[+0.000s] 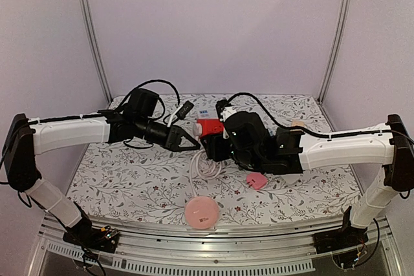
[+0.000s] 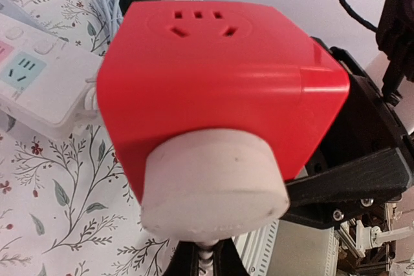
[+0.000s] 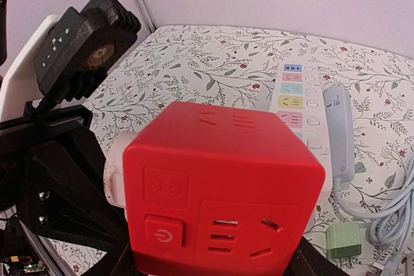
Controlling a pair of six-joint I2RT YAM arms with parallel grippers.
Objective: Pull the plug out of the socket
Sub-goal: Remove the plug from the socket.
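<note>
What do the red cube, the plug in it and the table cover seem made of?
The cube looks like smooth, semi-gloss red plastic: moulded slots, a highlight along one edge. The plug seems matte off-white plastic or rubber: dull, faintly speckled. The cover may be printed cloth or vinyl; unclear.

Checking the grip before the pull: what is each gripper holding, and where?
Left gripper is shut on the ribbed cord neck just behind the white plug; right gripper clamps the red cube socket by its opposite sides.

Plain lilac walls (image 1: 213, 24), 2 alu corner posts (image 1: 92, 37), table (image 1: 123, 179) w/ floral cloth, alu front rail (image 1: 226, 240), soft even light
</note>
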